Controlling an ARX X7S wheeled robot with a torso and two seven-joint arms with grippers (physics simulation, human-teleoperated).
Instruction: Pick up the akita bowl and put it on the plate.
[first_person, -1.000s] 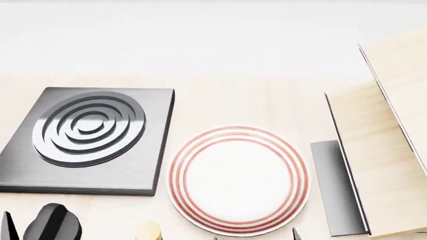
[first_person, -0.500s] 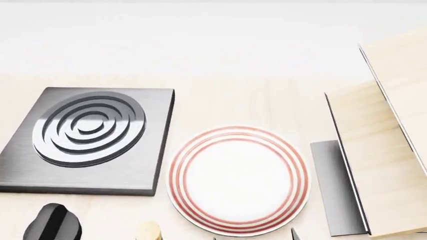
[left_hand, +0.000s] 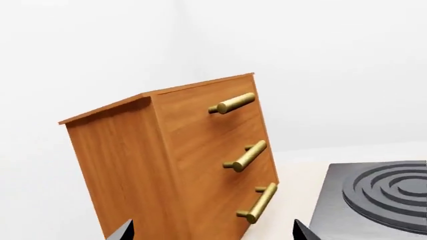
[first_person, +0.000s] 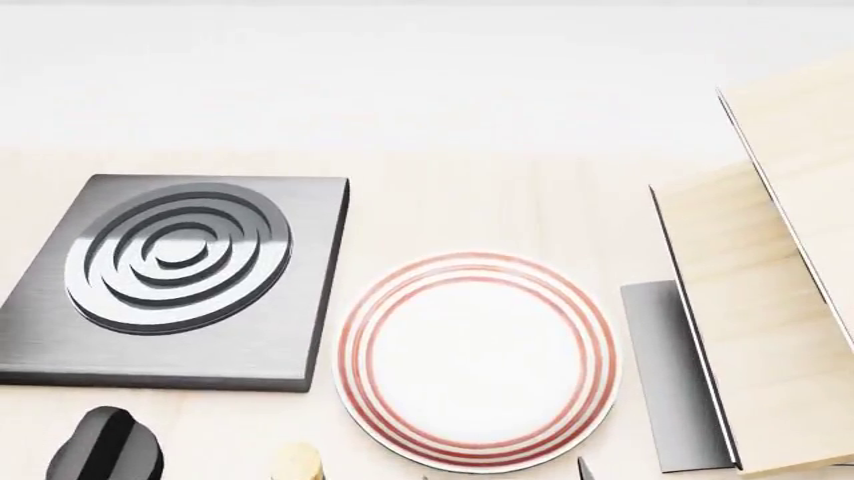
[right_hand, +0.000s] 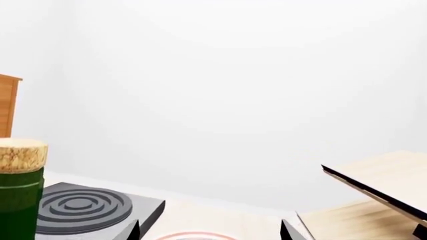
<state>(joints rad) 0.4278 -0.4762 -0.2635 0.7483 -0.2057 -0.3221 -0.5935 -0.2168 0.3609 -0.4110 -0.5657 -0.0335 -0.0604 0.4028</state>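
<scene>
The plate (first_person: 477, 361) lies bare near the tabletop's (first_person: 467, 205) front edge, just beside the square burner (first_person: 180, 278). No akita bowl is visible. Both grippers' tips stand apart, holding nothing.

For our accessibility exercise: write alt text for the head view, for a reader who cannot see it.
A white plate with red rings sits empty on a pale wooden table. A dark square burner with concentric rings lies to its left, and light wooden panels stand to its right.
</scene>
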